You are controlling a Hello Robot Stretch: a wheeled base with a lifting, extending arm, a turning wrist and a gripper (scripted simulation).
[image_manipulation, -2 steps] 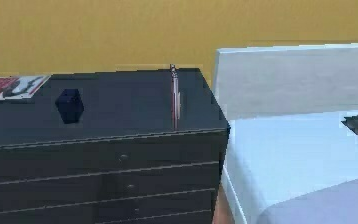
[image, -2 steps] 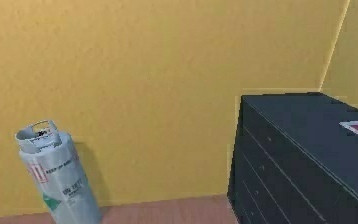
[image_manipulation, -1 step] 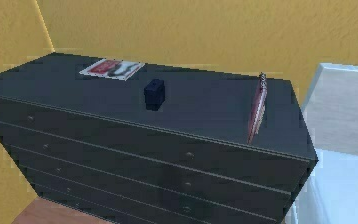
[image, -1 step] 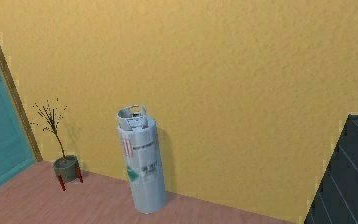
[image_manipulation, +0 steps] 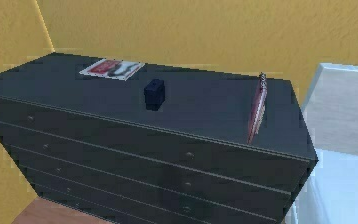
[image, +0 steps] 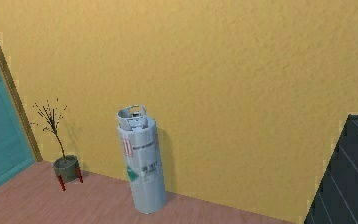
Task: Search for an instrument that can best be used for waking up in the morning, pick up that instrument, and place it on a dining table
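Observation:
A small dark blue boxy object (image_manipulation: 155, 92) stands upright on top of a dark dresser (image_manipulation: 107, 140) in the arm side view, near the middle of its top. Its shape is too small to tell whether it is an alarm clock. A flat red and white booklet (image_manipulation: 113, 69) lies on the dresser top toward the back left. A thin reddish brown object (image_manipulation: 257, 106) stands along the top's right end. The dresser's corner (image: 345, 180) also appears at the forward view's right edge.
In the forward view a tall grey and white cylinder (image: 142, 160) stands on the reddish floor against a yellow wall. A bare-twig plant in a grey pot (image: 61, 150) stands to its left, beside a teal door (image: 5, 115). A pale surface (image_manipulation: 337, 120) lies right of the dresser.

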